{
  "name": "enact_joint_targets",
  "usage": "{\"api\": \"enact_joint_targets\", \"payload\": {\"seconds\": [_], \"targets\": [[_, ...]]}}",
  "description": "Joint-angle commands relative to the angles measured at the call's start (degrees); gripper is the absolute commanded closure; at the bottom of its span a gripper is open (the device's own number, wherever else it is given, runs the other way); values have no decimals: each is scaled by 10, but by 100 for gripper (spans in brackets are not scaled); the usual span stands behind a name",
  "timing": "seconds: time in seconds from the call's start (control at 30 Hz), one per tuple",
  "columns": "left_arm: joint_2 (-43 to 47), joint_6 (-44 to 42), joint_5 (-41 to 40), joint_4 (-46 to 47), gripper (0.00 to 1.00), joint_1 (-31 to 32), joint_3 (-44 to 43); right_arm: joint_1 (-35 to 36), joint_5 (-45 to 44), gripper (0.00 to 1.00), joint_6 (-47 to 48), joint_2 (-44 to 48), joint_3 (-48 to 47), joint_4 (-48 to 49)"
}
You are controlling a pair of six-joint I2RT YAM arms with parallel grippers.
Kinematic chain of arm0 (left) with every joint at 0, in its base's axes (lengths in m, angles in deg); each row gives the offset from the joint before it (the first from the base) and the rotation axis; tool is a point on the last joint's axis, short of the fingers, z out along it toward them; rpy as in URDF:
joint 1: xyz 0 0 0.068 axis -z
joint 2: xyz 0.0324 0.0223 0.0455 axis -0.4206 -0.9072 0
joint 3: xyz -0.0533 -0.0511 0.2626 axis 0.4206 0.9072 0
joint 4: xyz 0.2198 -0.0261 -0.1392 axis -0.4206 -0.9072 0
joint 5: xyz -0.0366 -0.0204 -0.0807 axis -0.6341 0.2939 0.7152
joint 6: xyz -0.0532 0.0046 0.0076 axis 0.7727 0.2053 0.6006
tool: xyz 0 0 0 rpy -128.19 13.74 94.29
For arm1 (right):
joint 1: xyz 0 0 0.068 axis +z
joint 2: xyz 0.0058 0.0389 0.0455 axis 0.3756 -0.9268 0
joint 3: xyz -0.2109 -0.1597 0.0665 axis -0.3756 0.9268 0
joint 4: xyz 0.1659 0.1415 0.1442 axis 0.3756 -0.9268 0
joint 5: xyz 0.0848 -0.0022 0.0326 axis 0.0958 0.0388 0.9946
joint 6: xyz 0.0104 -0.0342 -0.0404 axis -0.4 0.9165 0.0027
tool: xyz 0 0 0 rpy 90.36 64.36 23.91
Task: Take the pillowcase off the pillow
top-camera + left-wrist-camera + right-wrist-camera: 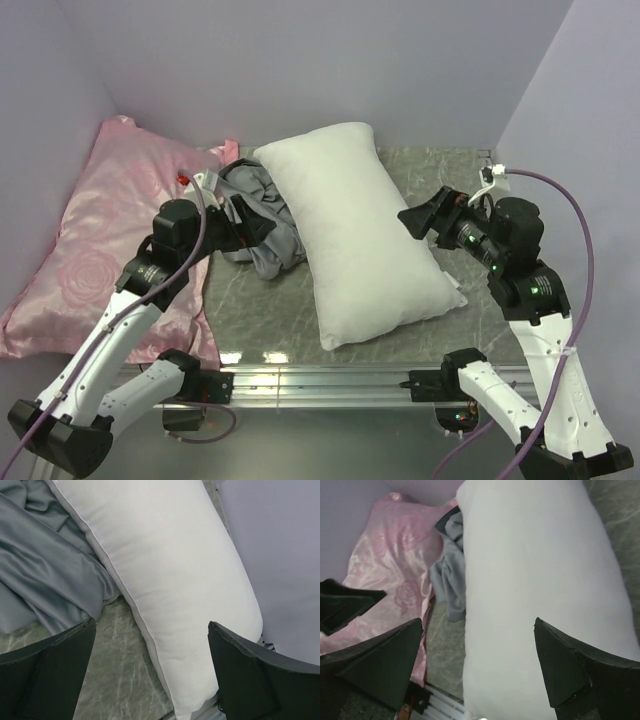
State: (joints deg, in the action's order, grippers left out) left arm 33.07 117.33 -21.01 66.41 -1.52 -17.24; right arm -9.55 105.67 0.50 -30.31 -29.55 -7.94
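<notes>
Pillowcase (255,185): silver-grey, slightly shiny fabric, fully off the pillow. It is crumpled in a heap on the marbled grey table (450,175), left of centre toward the far side. It touches the white pillow's left edge and lies just beside the pink one.
Pillow (365,230): plump, plain white, bare. Lies diagonally across the table's middle, far left to near right.
Pink rose-patterned pillow (95,235): satin, at the left wall.
Left gripper (151,627): jaws spread wide, holding nothing, over the pillowcase heap by the pillow's edge.
Right gripper (479,625): jaws spread wide, empty, at the pillow's right side, facing it.
</notes>
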Motion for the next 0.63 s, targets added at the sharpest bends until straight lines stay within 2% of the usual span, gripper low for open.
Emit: {"api": "enact_joint_targets", "payload": {"seconds": [0.0, 0.37, 0.6], "targets": [[22, -19, -29, -13, 1, -1, -22, 2, -84, 0, 28, 13, -15, 45], [68, -35, -36, 8, 1, -1, 5, 2, -135, 0, 36, 39, 26, 66], [79, -39, -37, 27, 1, -1, 15, 1, -137, 0, 40, 54, 37, 72]]}}
